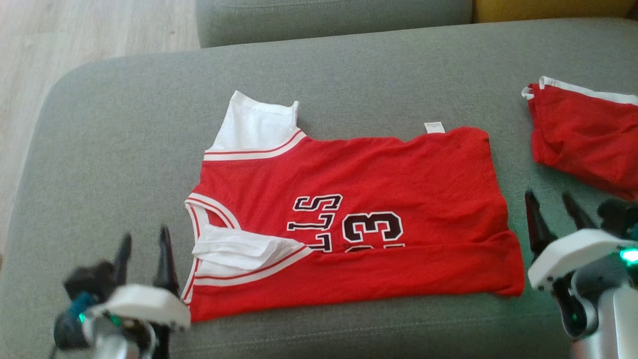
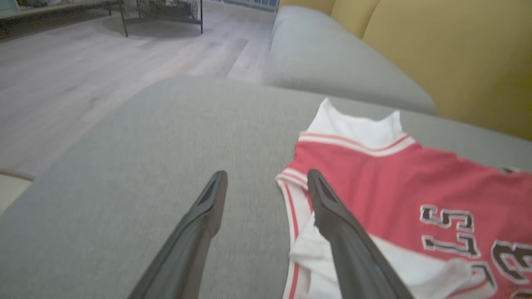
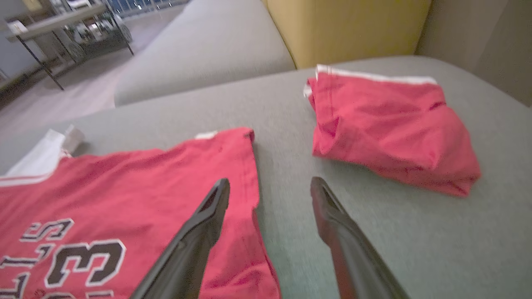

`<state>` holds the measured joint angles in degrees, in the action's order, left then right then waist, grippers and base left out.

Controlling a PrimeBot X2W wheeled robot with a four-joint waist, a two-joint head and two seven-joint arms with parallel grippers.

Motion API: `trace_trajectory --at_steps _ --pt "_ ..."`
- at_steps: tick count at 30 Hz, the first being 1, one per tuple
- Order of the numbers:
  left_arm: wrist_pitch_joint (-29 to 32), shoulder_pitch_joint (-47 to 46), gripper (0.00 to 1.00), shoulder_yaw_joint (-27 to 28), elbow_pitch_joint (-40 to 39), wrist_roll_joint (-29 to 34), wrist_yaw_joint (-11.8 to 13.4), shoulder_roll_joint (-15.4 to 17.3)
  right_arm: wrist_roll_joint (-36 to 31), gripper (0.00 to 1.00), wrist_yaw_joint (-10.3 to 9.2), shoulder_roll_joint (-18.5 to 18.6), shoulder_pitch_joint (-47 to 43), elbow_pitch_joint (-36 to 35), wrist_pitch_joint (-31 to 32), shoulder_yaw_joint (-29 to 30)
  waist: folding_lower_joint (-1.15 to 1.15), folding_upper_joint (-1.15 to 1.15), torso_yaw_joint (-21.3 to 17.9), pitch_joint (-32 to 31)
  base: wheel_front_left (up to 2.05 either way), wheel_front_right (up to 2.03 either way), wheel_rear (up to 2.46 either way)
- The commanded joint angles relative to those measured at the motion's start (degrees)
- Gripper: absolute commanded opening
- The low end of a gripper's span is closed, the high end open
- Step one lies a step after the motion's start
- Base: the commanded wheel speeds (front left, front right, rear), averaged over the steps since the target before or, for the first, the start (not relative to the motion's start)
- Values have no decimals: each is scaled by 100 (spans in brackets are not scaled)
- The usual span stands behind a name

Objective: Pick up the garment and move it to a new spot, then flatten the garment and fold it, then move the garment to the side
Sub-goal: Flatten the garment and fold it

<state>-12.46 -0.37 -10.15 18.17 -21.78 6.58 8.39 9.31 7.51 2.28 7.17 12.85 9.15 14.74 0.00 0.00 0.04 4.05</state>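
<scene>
Now the jersey [image 1: 349, 219] lies flat in the middle of the grey seat [image 1: 124, 149], neck end to the left and hem to the right. Its near long edge is folded up over the front, and the fold hides the lower part of the black number and letters. One white sleeve [image 1: 254, 124] sticks out at the far left corner; the other lies folded over the red cloth by the neck. A small white label [image 1: 434, 127] shows at the far edge. A red bundle [image 1: 583, 139] with white trim sits on the same seat, well apart to the right.

The left gripper [image 1: 145, 234] hangs low at the near left, just beside the neck end, its fingers spread wide and holding nothing. In the left wrist view one finger crosses the neck trim; I cannot tell whether it touches. The right gripper [image 1: 548, 195] is at the near right, just past the hem corner, likewise wide and empty. In its wrist view one finger lies over the hem and the other over bare seat.
</scene>
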Motion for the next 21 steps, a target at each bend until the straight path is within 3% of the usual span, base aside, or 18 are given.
trace_trajectory --at_steps 1,10,15,21 --pt "-134 -360 100 300 -340 -59 -40 65 91 100 -2 61 314 -328 -215 -201 0 0 -4 14 0 0 0" --pt "-205 -872 100 317 -753 138 -390 240 556 100 -2 60 502 -483 -1196 -767 0 0 -186 307 0 0 0" --pt "535 -1725 100 263 -536 144 -545 576 543 100 -2 60 921 -530 -1223 -1032 0 0 -440 841 0 0 0" --pt "1772 -3118 100 62 -84 -8 -1112 1113 569 100 -2 60 1516 -698 -1191 -1270 0 0 -763 1504 0 0 0"
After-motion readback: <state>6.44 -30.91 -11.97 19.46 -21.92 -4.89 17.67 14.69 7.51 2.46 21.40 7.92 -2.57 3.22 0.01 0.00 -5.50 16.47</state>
